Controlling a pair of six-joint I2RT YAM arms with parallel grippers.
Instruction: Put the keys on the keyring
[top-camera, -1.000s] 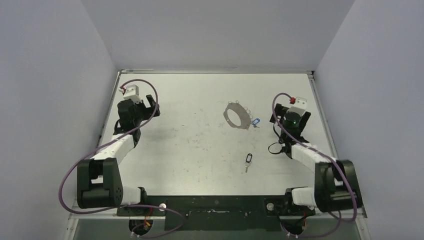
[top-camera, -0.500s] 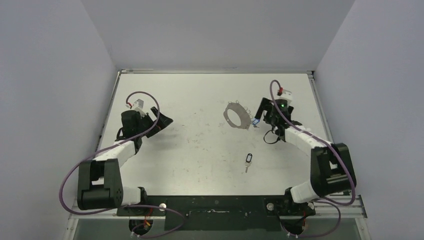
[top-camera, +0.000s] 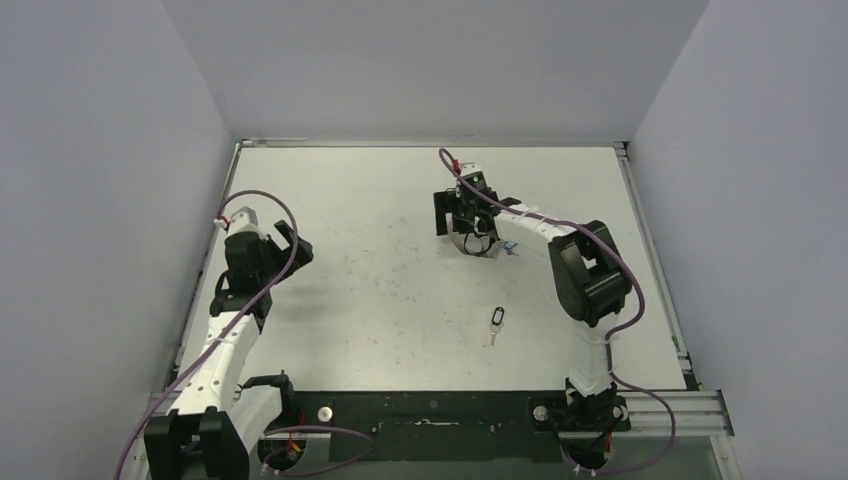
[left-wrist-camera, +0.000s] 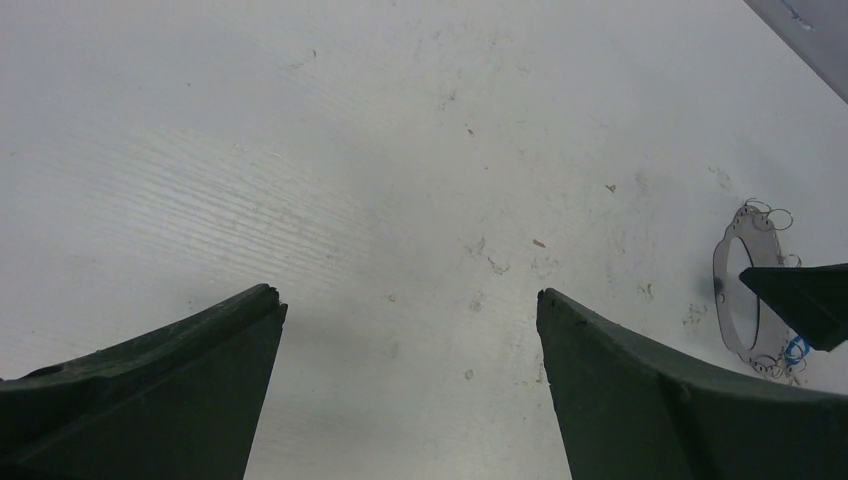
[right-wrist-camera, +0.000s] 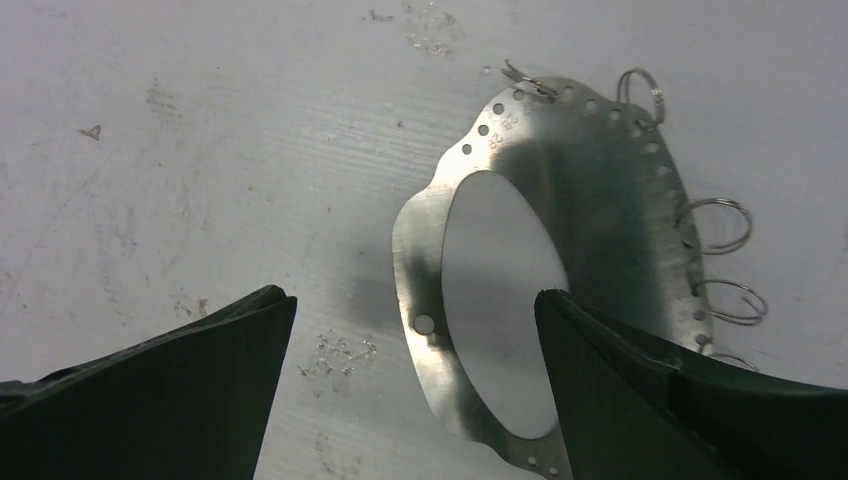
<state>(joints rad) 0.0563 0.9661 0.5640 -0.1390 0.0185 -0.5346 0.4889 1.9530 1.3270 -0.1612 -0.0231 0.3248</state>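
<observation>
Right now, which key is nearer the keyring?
The blue key: it lies right beside the keyring's rim, on its right side in the top view. The dark key lies alone, well apart from it.

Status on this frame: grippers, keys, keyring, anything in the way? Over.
Left gripper open, empty. Right gripper open, poised over keyring. Blue key at ring's rim, dark key lying apart. Nothing blocking.

Both arms reach forward, left tool (left-wrist-camera: 410, 296) and right tool (right-wrist-camera: 412, 296) spread wide.
</observation>
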